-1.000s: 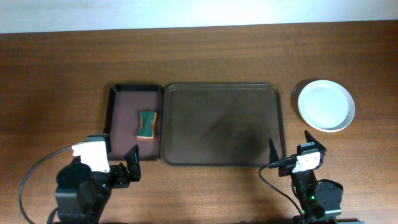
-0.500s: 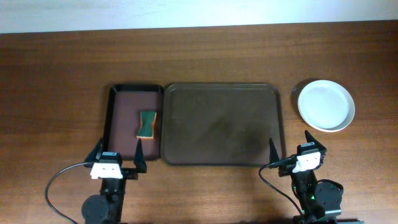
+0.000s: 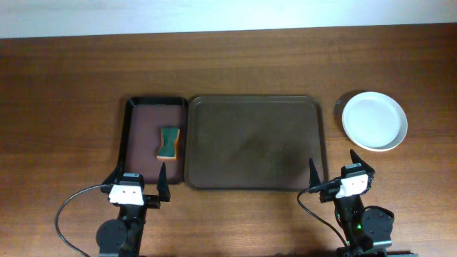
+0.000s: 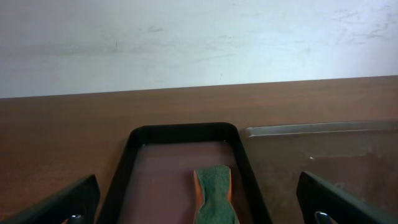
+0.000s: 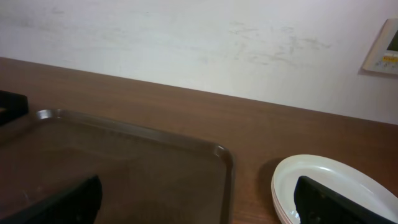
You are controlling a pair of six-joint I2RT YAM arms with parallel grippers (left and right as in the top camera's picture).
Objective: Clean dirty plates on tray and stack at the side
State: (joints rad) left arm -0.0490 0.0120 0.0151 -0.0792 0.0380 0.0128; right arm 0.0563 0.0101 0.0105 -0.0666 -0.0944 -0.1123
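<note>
Both arms parked at the near edge of the brown wooden counter [image 3: 235,214], work seemingly done.
My left end effector [image 3: 138,175] and right end effector [image 3: 333,165] hang spread, gripping nothing; I judge it best to hold low, clear of the rims. Beyond, the large dark brown rectangular tray [image 3: 253,100] lies bare, and the round white plates [image 3: 374,120] sit stacked on the counter to its right. Only my right wrist view shows layered edges, perhaps three; overhead shows one disc.
</note>
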